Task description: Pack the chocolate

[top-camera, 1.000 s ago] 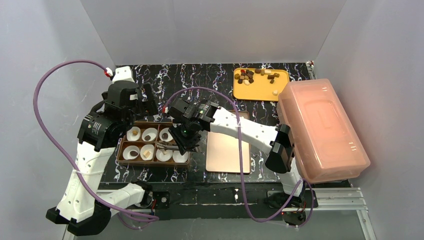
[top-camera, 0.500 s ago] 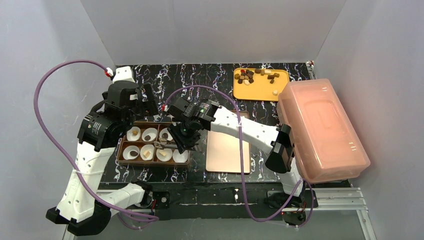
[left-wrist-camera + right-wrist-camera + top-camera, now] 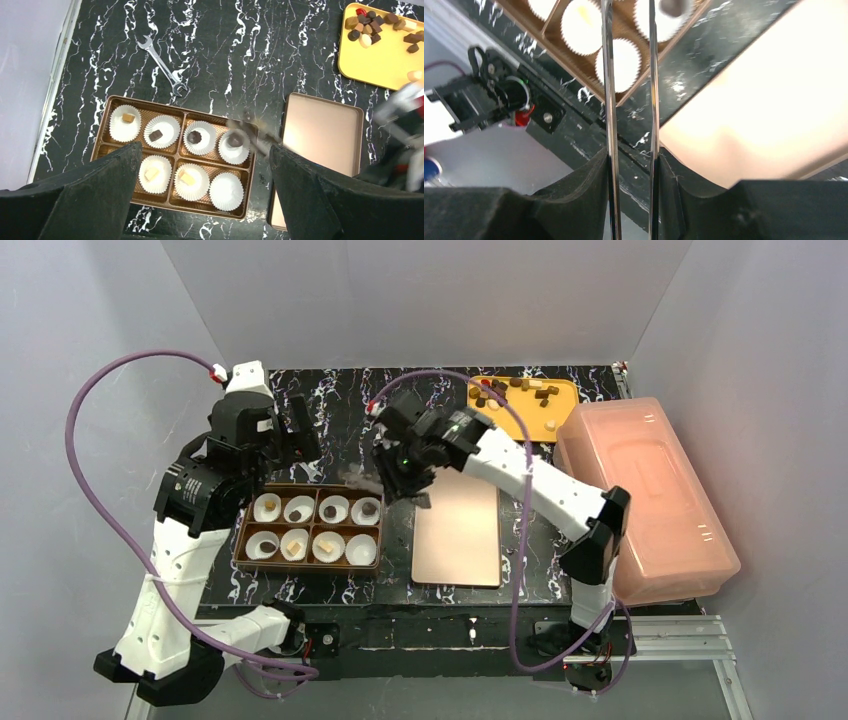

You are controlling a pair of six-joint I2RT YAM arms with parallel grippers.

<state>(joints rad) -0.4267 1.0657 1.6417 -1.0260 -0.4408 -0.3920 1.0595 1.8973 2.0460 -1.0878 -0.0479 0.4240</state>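
Loose chocolate (image 3: 495, 392) (image 3: 367, 27) lies piled on a yellow tray (image 3: 545, 420) (image 3: 385, 65) at the back. A brown box (image 3: 240, 540) (image 3: 102, 140) holds white paper cups. Its far row carries one tan and three dark pieces, the rightmost dark one (image 3: 368, 508) (image 3: 235, 141). Two near cups hold cream pieces (image 3: 187, 177), and the near right cup is bare. My right gripper (image 3: 402, 472) (image 3: 631, 155) is shut on metal tweezers (image 3: 608, 100), whose blades stand apart with nothing between them, above the box's right end. My left gripper (image 3: 290, 435) (image 3: 205, 147) hangs open high over the box.
A copper-brown lid (image 3: 457, 528) (image 3: 320, 145) (image 3: 749, 100) lies flat right of the box. A pink plastic bin (image 3: 645, 500) fills the right side. A small wrench (image 3: 162, 65) rests on the marble top behind the box.
My right arm has risen and swung back to the right, off the box, with the tweezers. A dark piece now shows in the far right cup. The left gripper shifted slightly back.
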